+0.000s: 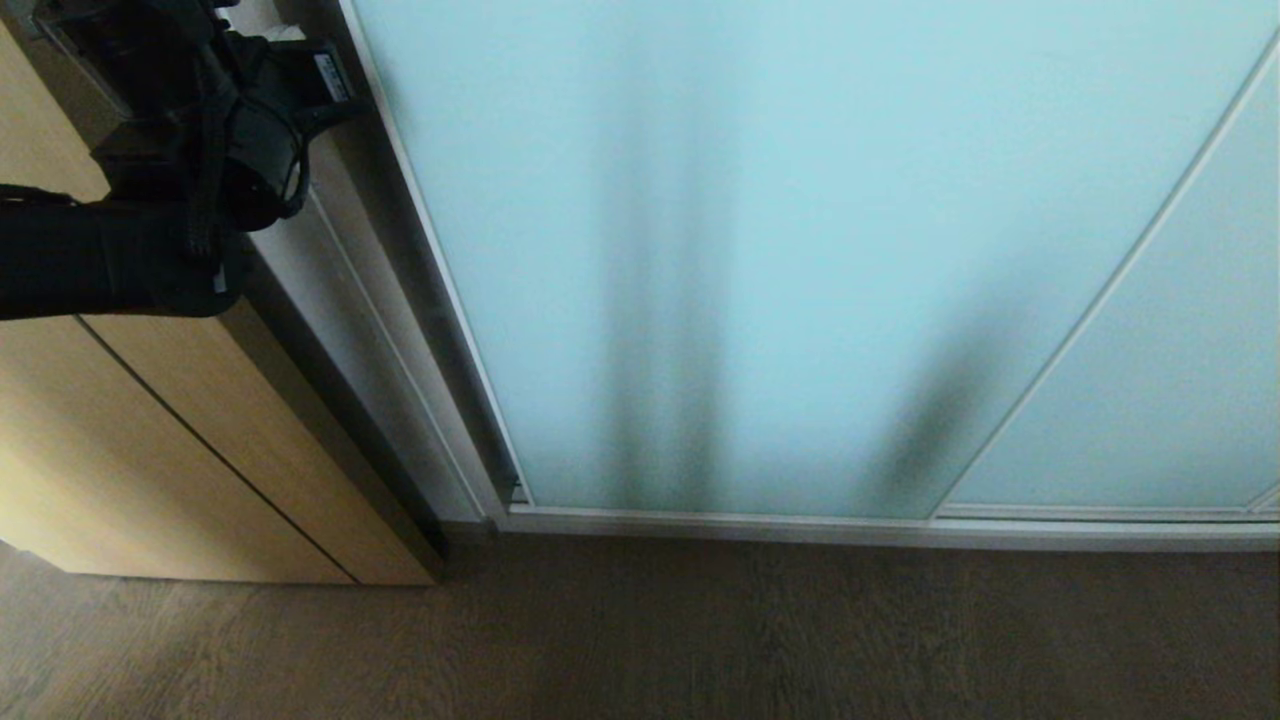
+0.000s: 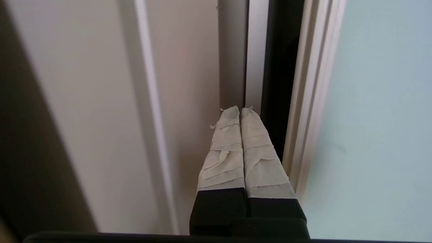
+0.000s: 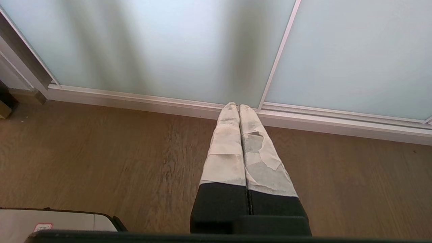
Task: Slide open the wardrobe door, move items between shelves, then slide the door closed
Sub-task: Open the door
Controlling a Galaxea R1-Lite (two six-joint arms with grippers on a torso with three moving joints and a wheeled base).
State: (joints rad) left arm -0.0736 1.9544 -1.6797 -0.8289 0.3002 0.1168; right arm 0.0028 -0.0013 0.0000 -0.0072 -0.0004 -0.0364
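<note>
The sliding wardrobe door [image 1: 750, 250] is a frosted aqua glass panel in a thin silver frame, and it stands closed across most of the head view. My left arm [image 1: 190, 140] reaches up at the door's left edge. In the left wrist view my left gripper [image 2: 240, 109] is shut and holds nothing. Its taped fingertips sit at the dark slit [image 2: 281, 67] between the pale wardrobe side wall [image 2: 189, 67] and the door's frame [image 2: 303, 101]. My right gripper [image 3: 239, 106] is shut and empty, hanging low over the floor before the door's bottom rail [image 3: 152, 101]. The items and the shelves are hidden behind the door.
A light wood room door stands open close on the left of the wardrobe. A second frosted panel [image 1: 1150, 380] overlaps on the right. Dark wood floor [image 1: 800, 640] runs along the bottom rail [image 1: 850, 528]. Part of my base [image 3: 50, 221] shows in the right wrist view.
</note>
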